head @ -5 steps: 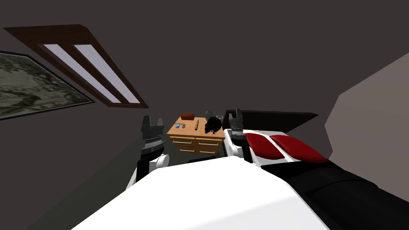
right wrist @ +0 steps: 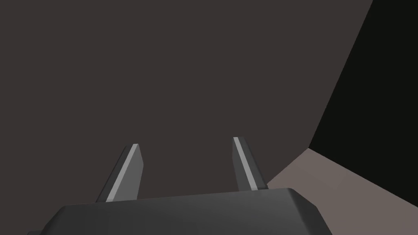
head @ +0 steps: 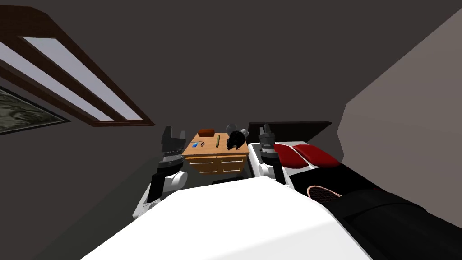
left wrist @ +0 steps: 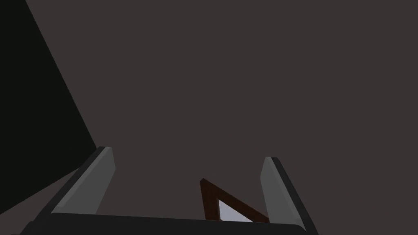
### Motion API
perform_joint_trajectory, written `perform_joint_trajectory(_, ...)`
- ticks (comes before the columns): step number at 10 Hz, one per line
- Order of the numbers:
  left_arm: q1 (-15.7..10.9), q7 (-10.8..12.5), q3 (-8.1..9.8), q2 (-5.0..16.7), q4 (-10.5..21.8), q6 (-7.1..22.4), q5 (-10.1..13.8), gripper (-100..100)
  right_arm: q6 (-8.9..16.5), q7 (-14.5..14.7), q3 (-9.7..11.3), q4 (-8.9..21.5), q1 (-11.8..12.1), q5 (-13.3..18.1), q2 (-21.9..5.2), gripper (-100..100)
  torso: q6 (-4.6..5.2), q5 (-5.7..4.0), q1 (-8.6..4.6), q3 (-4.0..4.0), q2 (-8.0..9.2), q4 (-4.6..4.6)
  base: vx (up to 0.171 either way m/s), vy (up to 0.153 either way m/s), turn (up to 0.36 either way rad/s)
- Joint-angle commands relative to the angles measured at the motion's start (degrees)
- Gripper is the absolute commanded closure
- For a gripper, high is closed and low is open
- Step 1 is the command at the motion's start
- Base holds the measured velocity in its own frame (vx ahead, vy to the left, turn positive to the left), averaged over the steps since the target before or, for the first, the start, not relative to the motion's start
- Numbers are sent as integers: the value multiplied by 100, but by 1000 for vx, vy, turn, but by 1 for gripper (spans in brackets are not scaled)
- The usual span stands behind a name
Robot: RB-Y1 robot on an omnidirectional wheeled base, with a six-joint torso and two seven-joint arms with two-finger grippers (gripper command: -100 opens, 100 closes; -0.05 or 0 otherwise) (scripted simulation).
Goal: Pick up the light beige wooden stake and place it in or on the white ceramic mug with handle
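A slim olive-tan stake (head: 217,141) lies on top of a wooden drawer chest (head: 205,152) ahead in the head view. At the chest's back right corner stands a pale mug (head: 244,133), partly behind a black lumpy object (head: 234,141). My left gripper (head: 173,133) is raised to the left of the chest, short of it, with its fingers (left wrist: 94,179) open and nothing between them. My right gripper (head: 266,130) is raised to the right of the chest, and its fingers (right wrist: 126,173) also stand open and empty.
On the chest also lie a brown box (head: 205,132), a blue item (head: 195,145) and a small ring (head: 202,144). A bed with red pillows (head: 307,155) and a dark headboard (head: 293,126) adjoins the chest's right side. A racket-like thing (head: 322,193) lies on the bed.
My view has shifted: the chest sits slightly farther left and nearer, the window and picture have slid left, and the racket-like thing on the bed has come into sight. Both grippers hold as before.
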Motion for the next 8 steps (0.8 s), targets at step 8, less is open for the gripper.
perform_joint_trajectory(8,-900,-107,45,1273,415,1064,1165,-100,0,0,0,0,0,0,0,0,0,1,7,-2,-3,-1,-27,10,-250)
